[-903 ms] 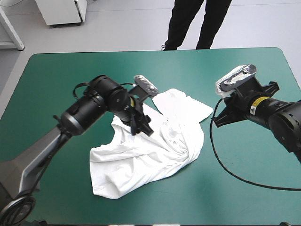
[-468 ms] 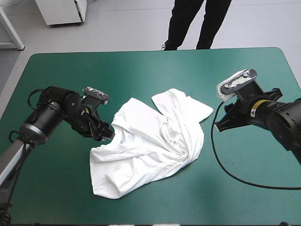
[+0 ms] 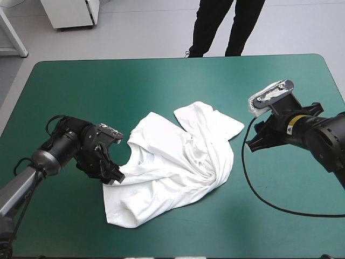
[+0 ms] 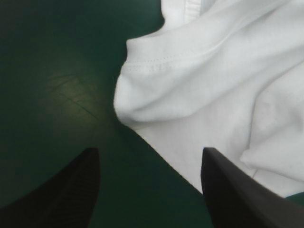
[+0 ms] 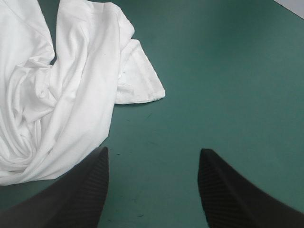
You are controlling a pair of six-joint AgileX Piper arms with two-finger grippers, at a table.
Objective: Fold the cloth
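- Two grippers, both with fingers spread wide.
- T-shirt (image 3: 178, 162): crumpled white heap about mid-table (image 3: 161, 81) on the teal-green cover, a bit closer to the near edge than the far one.
- left gripper (image 4: 149, 152): low at the heap's left-edge side, with a hemmed fold just ahead of its fingers.
- right gripper (image 5: 152, 151): toward the right edge over bare cover, near the heap but not touching it.

surface: teal-green worktop (image 3: 161, 81), rounded far corners | load: white T-shirt (image 3: 178, 162), crumpled heap lying at mid-worktop | lay: twisted folds on its right side, flatter part toward the near-left
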